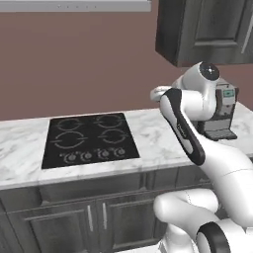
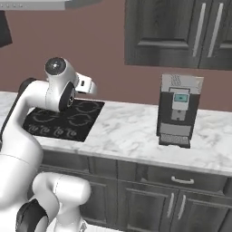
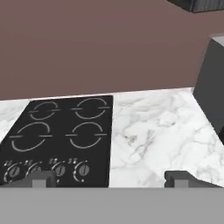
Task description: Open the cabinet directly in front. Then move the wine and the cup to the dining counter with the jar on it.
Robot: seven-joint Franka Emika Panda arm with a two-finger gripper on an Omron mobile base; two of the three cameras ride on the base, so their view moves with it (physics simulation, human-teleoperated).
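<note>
A black cooktop [image 1: 89, 139] lies flush in the white marble desk [image 1: 148, 143] at the left, four ring burners on top and a row of round knobs along its near edge. Behind it runs a plain reddish-brown wall [image 1: 74, 64], with the pale underside of a hood [image 1: 74, 5] at the top edge. Under the desk stand dark grey lower doors [image 1: 64, 227] with short silver handles.

Going right, the white arm [image 1: 197, 128] folds up over the middle of the desk, its hand [image 3: 109, 178] held out above the marble just right of the cooktop. In the hand view the two dark fingertips [image 3: 39, 178] stand far apart, wide, with nothing between them.

Further right a black and silver coffee machine [image 2: 179, 111] stands upright on the desk against the wall, its small screen facing out.

Above it, at the upper right, hangs the cabinet [image 2: 176, 31], dark grey wood-grain doors closed, long vertical silver bar handles [image 2: 201, 29] side by side, well above the hand
</note>
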